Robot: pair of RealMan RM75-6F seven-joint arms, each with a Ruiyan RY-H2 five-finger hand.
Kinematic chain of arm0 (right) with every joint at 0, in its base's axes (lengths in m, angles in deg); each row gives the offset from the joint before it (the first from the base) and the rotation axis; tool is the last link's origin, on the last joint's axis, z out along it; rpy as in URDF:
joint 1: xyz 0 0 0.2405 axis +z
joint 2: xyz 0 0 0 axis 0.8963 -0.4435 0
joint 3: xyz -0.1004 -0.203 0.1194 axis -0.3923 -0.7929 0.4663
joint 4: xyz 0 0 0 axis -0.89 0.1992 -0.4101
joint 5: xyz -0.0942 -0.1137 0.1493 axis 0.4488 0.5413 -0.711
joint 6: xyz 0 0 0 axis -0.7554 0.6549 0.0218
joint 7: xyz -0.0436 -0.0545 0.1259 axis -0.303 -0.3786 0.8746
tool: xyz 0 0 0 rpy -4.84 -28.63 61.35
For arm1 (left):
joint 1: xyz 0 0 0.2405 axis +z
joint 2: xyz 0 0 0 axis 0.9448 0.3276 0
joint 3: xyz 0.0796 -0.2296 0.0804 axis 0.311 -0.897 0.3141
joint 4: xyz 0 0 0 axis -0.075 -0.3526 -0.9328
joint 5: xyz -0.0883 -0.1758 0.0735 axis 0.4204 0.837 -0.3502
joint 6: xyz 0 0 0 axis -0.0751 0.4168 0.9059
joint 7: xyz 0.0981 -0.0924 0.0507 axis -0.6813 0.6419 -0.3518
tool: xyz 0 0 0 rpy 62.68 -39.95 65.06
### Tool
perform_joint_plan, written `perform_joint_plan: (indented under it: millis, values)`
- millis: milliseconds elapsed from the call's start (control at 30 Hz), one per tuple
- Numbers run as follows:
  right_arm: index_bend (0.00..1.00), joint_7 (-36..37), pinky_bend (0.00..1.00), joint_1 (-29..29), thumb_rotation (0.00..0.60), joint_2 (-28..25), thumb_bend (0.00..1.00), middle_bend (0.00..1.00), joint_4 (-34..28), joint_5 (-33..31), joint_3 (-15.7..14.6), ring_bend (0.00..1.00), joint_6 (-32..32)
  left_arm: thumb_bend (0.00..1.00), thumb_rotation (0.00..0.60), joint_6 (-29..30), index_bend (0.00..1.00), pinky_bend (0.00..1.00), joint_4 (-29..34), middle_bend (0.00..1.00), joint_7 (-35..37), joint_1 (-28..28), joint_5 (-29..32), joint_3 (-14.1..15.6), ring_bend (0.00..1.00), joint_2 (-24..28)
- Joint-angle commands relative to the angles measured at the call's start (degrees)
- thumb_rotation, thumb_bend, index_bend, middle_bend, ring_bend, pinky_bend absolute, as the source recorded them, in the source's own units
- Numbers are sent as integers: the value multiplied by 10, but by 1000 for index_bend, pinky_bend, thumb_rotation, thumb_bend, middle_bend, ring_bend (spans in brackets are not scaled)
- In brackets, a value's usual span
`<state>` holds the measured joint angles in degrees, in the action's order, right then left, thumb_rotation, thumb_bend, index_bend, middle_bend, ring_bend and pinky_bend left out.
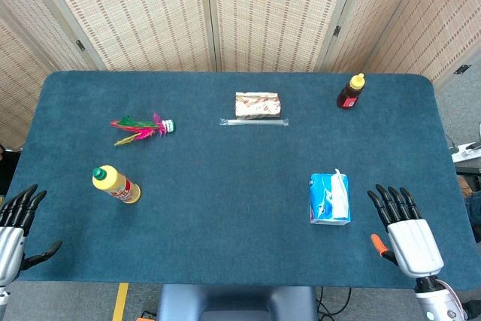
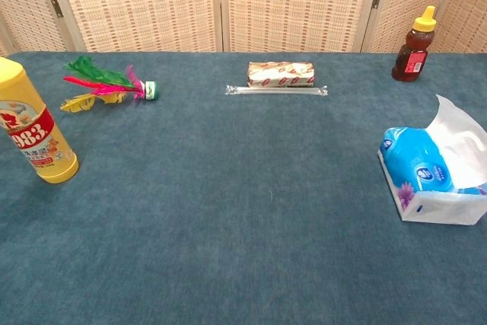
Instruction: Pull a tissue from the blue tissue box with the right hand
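Note:
The blue tissue box (image 1: 328, 199) lies on the table at the right, a white tissue (image 1: 340, 189) sticking up from its top slot. In the chest view the blue tissue box (image 2: 430, 180) sits at the right edge with the tissue (image 2: 460, 131) fanned upward. My right hand (image 1: 403, 229) is held above the table near the front right corner, just right of the box and apart from it, fingers spread and holding nothing. My left hand (image 1: 16, 219) is held up at the front left edge, fingers apart and empty. Neither hand shows in the chest view.
A yellow bottle (image 1: 116, 185) lies at the left, a feather shuttlecock (image 1: 140, 127) behind it. A wrapped packet (image 1: 258, 104) and a clear straw (image 1: 254, 121) sit at the centre back. A honey bottle (image 1: 349, 92) stands at the back right.

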<state>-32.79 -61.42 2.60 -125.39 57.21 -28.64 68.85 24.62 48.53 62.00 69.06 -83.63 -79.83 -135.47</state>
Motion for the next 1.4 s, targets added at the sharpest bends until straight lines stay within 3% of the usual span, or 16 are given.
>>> perform_joint_plan:
  millis: [33,567,733,1000,1167,1400]
  values:
    - [0,0,0,0,600,0,246,0,0,-1,0,0,0,247,600,-1,0,134,0,0,0,0,0,0,0,0]
    - [0,15,0,-4,600,-8,246,0,-3,9,0,0,14,246,600,-3,0,134,-1,0,-1,-2,-1,0,0,-1]
    - [0,79,0,20,600,-19,246,4,19,48,0,0,4,246,600,-5,0,134,-2,0,-2,-3,0,0,0,-2]
    - [91,228,66,112,600,-64,222,183,79,74,18,0,-78,246,600,-12,0,134,0,0,-16,-5,0,2,0,-6]
    - [94,306,68,168,600,-106,207,201,83,68,22,0,-145,246,600,-10,0,133,0,0,-14,-4,2,1,0,-6]
    - [94,337,68,211,600,-167,204,209,41,68,13,0,-210,247,600,-11,0,134,-2,0,-11,-4,5,0,0,-6]
